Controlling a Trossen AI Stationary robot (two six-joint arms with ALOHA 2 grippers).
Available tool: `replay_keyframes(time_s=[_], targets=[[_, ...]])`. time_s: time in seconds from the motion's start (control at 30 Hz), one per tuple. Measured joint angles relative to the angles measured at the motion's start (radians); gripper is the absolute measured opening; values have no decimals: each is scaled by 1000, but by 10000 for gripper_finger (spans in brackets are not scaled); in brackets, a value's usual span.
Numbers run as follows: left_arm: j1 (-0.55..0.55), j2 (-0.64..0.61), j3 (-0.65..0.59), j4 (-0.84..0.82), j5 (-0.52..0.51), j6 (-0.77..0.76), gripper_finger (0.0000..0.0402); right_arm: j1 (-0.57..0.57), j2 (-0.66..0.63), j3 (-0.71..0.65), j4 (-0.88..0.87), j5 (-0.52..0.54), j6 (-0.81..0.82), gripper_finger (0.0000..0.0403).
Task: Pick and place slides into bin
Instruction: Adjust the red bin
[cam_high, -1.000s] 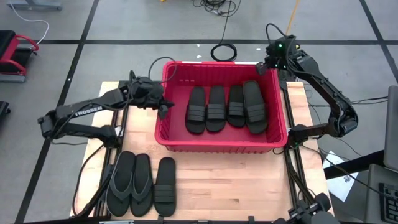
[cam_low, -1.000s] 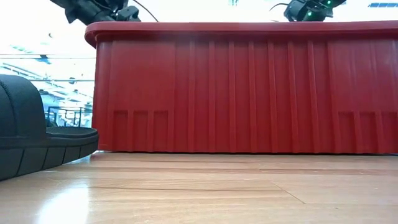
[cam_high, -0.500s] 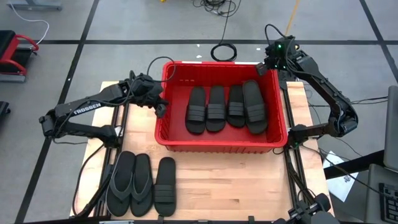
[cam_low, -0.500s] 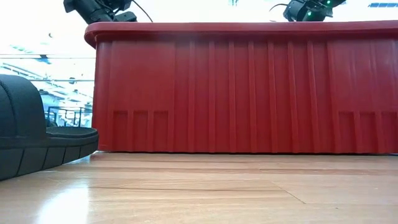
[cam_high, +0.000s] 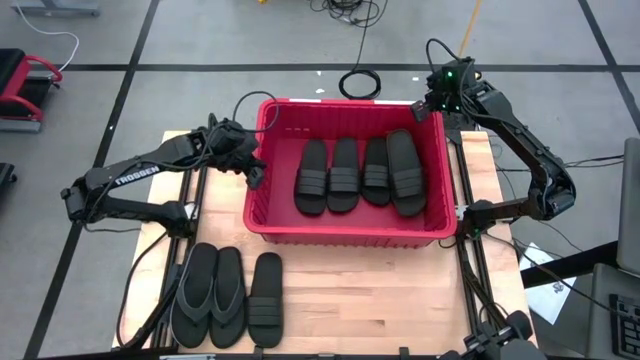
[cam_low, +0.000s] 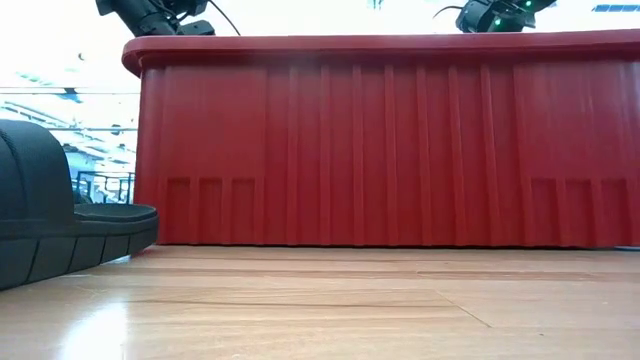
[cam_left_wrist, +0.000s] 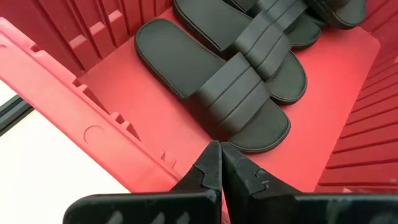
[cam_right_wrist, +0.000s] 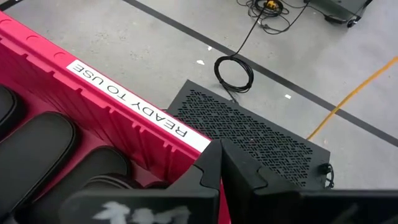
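Bin (cam_high: 350, 228), frame centre, held four slides (cam_high: 360, 175); both grippers, left (cam_high: 256, 172) and right (cam_high: 424, 108), were pinched together on its rim, seemingly to reposition it.

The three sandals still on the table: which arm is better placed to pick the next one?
Probably the left. The left gripper is at the bin's left wall, on the same side as the three sandals. The right gripper is at the far right corner.
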Motion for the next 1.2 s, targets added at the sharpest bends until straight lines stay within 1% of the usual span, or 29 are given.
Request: replay_keyframes(time_s=[0.17, 0.37, 0.47, 0.53, 0.67, 0.8, 0.87, 1.07, 1.17, 1.2], targets=[[0, 1, 0, -13, 7, -1, 1, 0, 0, 0, 0, 17, -9, 0], [0, 0, -3, -9, 11, 5, 1, -1, 0, 0, 0, 125, -50, 0], [-1, -7, -8, 51, 14, 24, 8, -7, 0, 0, -19, 227, -29, 0], [-6, -16, -13, 107, 14, 25, 13, -30, 5, 0, -74, 237, 7, 0], [-5, -60, -9, 247, 13, 26, 23, -93, 42, -7, -216, 182, 99, 0], [-5, -98, -9, 294, 15, 47, 26, -111, 42, -14, -162, 188, 132, 0], [-4, -120, -9, 298, 15, 47, 26, -121, 42, -14, -170, 171, 154, 0], [-1, -158, -9, 296, 16, 43, 26, -153, 40, -3, -179, 43, 168, 0], [-2, -164, -8, 294, 19, 43, 26, -186, 40, -1, -182, -111, 169, 0], [-2, -163, -8, 294, 18, 42, 26, -199, 41, -1, -187, -132, 179, 0]])
